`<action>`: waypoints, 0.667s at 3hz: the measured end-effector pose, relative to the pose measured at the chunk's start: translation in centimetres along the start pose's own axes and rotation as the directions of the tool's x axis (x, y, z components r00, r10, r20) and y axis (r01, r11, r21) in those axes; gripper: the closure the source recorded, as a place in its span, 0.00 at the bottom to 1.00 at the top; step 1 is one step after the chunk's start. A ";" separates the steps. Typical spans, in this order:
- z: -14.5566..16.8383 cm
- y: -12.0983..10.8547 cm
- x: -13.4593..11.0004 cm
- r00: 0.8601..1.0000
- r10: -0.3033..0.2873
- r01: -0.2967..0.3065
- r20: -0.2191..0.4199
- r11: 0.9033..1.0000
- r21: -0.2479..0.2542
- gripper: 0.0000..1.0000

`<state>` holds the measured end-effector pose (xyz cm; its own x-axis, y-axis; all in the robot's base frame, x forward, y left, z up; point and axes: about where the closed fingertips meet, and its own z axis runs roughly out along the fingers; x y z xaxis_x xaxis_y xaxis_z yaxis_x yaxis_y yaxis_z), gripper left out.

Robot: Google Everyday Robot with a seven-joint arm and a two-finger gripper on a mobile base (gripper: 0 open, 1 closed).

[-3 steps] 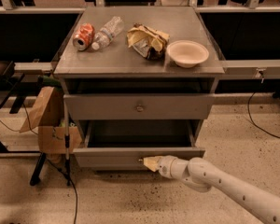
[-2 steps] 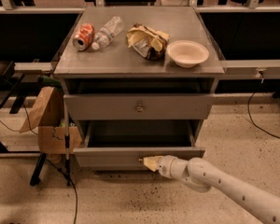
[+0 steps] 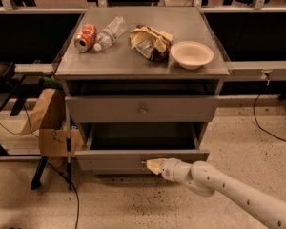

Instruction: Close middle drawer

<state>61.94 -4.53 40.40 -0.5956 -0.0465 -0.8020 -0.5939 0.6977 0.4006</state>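
The middle drawer (image 3: 109,159) is pulled out of the gray cabinet, and its long dark tray is open behind a low flat front panel. My gripper (image 3: 152,166) comes in from the lower right on a white arm (image 3: 229,187). Its pale tips are shut together and rest against the centre of that front panel, beside the small knob. The gripper holds nothing.
Above is a taller drawer front with a brassy knob (image 3: 143,110), pushed in. The cabinet top (image 3: 133,61) carries a red can (image 3: 85,36), a clear bottle (image 3: 109,32), a crumpled bag (image 3: 150,42) and a white bowl (image 3: 191,54). A cardboard box (image 3: 50,123) and a stand are at the left.
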 end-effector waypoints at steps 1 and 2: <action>0.4 -0.4 -0.3 1.000 -0.002 0.002 0.006 1.000 0.016 1.00; 0.2 -0.3 -0.1 1.000 -0.002 0.002 0.006 1.000 0.017 1.00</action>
<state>62.27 -4.60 40.34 -0.5908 -0.0434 -0.8056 -0.5857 0.7099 0.3912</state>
